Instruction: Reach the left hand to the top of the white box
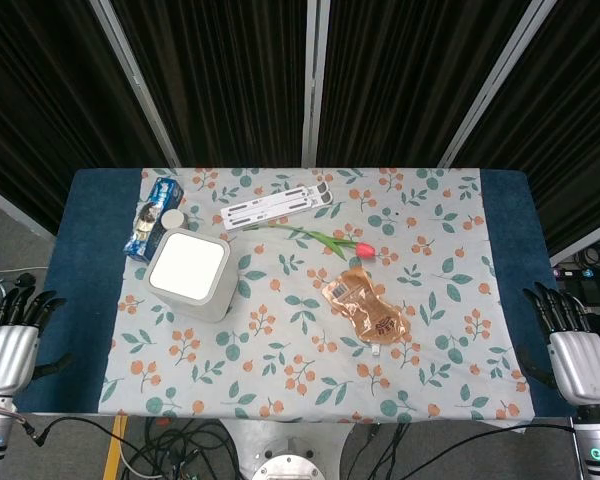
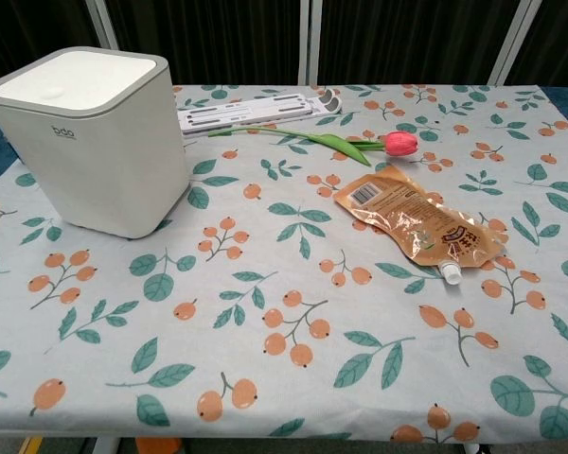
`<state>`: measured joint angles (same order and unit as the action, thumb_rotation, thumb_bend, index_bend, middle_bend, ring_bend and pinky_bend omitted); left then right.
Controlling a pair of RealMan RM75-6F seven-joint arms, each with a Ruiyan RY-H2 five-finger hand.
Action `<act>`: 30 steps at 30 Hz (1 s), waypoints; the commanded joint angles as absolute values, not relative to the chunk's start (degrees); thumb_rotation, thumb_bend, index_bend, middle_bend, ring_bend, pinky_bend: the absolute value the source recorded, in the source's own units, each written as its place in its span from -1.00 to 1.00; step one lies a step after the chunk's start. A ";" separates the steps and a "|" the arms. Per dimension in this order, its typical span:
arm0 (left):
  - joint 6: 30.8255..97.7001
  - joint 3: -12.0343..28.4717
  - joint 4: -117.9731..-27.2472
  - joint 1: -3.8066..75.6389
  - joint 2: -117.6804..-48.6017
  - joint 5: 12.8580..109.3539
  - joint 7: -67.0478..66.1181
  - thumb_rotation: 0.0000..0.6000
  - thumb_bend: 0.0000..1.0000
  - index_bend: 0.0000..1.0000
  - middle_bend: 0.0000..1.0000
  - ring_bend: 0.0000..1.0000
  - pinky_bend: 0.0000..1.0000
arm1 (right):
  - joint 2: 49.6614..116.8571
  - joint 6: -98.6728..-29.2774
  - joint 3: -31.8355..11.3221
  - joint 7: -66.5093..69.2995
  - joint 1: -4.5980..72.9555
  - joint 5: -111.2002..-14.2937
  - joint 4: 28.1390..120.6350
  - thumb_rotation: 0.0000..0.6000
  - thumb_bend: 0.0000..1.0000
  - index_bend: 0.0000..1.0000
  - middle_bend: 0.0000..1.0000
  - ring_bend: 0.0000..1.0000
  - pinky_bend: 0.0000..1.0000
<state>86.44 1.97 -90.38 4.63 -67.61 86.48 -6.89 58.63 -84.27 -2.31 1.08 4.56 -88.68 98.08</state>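
Note:
The white box [image 1: 189,273] stands on the left part of the floral tablecloth, its flat lid [image 2: 76,78] facing up and bare. My left hand [image 1: 15,335] hangs off the table's left edge, well to the left of and nearer than the box, fingers spread and holding nothing. My right hand [image 1: 573,340] hangs off the right edge in the same way, fingers apart and empty. Neither hand shows in the chest view.
A blue snack packet [image 1: 152,217] and a small round lid [image 1: 173,219] lie just behind the box. A white flat rack [image 1: 277,207] lies at the back, a pink tulip [image 1: 363,248] mid-table, a brown pouch [image 1: 366,305] to its front.

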 commanded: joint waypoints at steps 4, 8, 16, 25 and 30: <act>86.77 1.96 -90.38 4.51 -67.51 86.68 -6.62 1.00 -0.82 -0.54 -0.68 -0.90 -0.94 | 58.49 -84.28 -2.29 0.84 4.61 -88.85 98.19 1.00 -0.36 -1.00 -1.00 -1.00 -1.00; 86.83 1.93 -90.35 4.78 -67.20 87.49 -6.07 1.00 -0.82 -0.54 -0.68 -0.90 -0.94 | 58.18 -84.79 -2.38 0.69 4.54 -89.25 98.36 1.00 -0.36 -1.00 -1.00 -1.00 -1.00; 82.01 3.00 -91.65 10.88 -63.79 92.81 0.74 1.00 -0.82 -0.54 -0.68 -0.90 -0.94 | 55.50 -87.13 -3.25 -1.87 4.45 -91.00 101.06 1.00 -0.36 -1.00 -1.00 -1.00 -1.00; 75.73 3.97 -95.05 21.44 -61.47 102.41 10.63 0.24 -0.90 -0.55 -0.64 -0.90 -0.94 | 53.03 -87.94 -3.78 -4.82 4.60 -92.03 104.26 1.00 -0.37 -1.00 -1.00 -1.00 -1.00; 72.83 4.92 -96.10 25.74 -62.56 103.88 10.26 0.19 -0.92 -0.55 -0.64 -0.90 -0.94 | 52.85 -87.86 -3.59 -5.26 4.55 -92.31 104.77 1.00 -0.37 -1.00 -1.00 -1.00 -1.00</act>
